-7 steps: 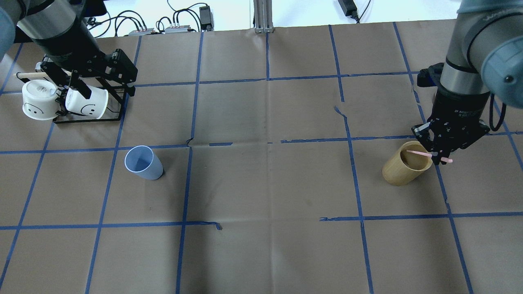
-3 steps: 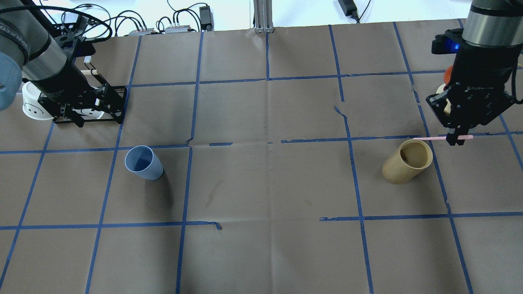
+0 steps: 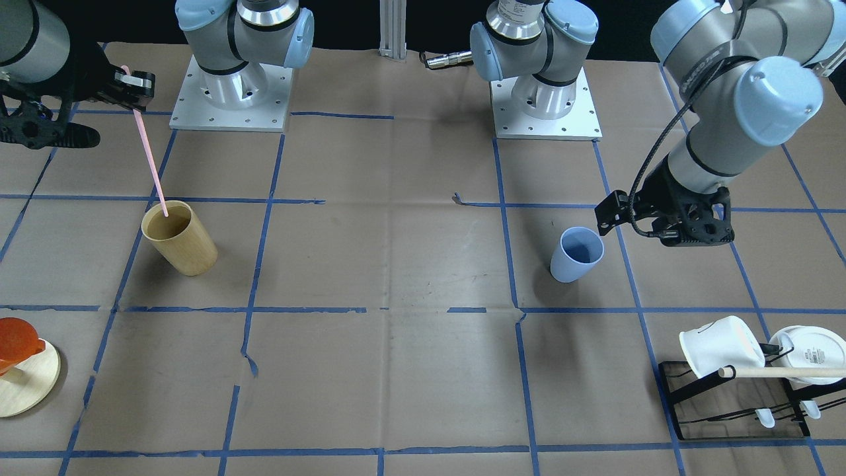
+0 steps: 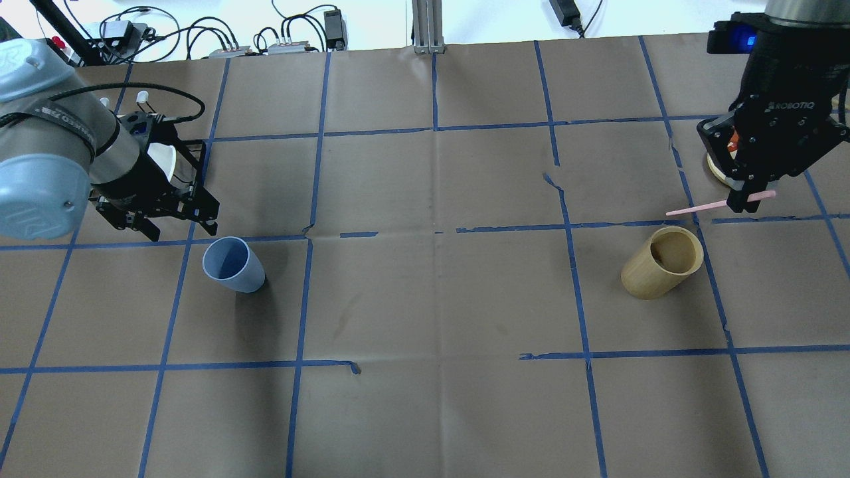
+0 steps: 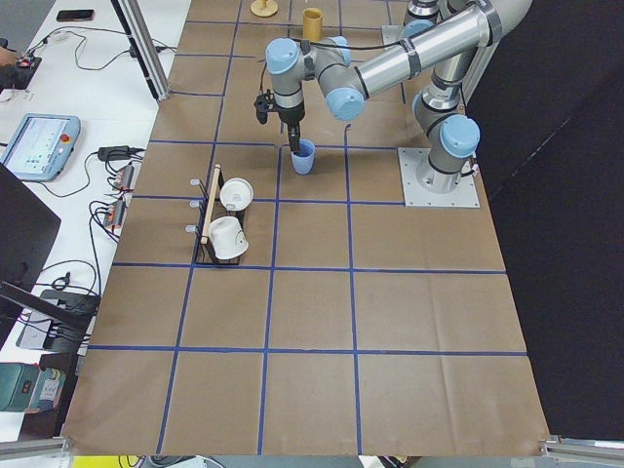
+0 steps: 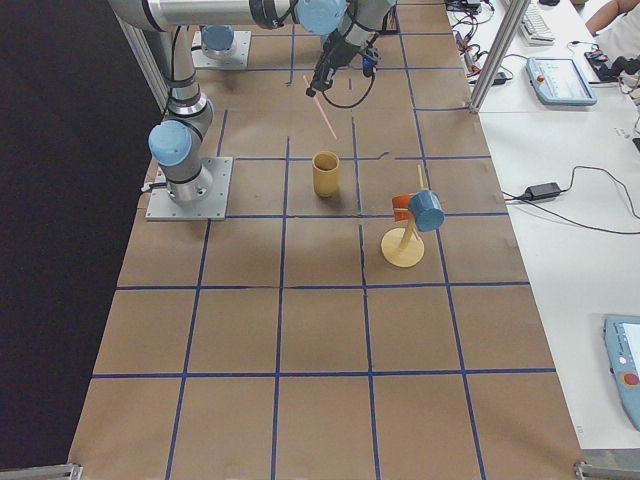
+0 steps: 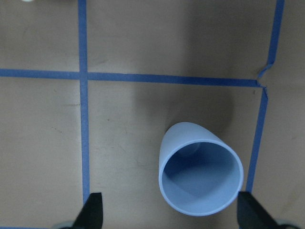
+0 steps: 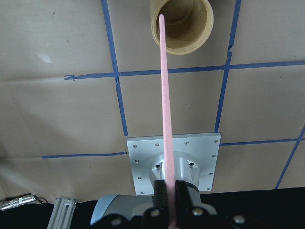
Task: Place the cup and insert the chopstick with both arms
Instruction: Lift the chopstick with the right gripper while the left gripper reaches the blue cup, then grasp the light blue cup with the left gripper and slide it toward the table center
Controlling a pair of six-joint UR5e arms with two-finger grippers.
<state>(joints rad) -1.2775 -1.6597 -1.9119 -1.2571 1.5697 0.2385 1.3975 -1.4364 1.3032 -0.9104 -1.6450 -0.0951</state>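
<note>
The pale-blue cup (image 4: 232, 264) stands upright on the table, also in the front view (image 3: 577, 254) and the left wrist view (image 7: 200, 175). My left gripper (image 4: 182, 229) is open and empty, just behind and above the cup, its fingertips (image 7: 93, 210) wide apart on either side. My right gripper (image 4: 747, 199) is shut on the upper end of the pink chopstick (image 4: 704, 207). The stick hangs tilted (image 3: 149, 155), its lower tip over the mouth of the tan wooden cup (image 4: 661, 262). The right wrist view shows the stick (image 8: 164, 95) pointing at that cup (image 8: 181, 24).
A black rack with white mugs (image 3: 727, 370) and a wooden dowel stands in front of my left arm. An orange cup on a round wooden stand (image 3: 20, 370) is near my right arm. The robot bases (image 3: 231, 99) are at the table's back.
My left arm has moved from the mug rack to just above the blue cup. My right gripper has lifted the pink chopstick up and away from the wooden cup.
</note>
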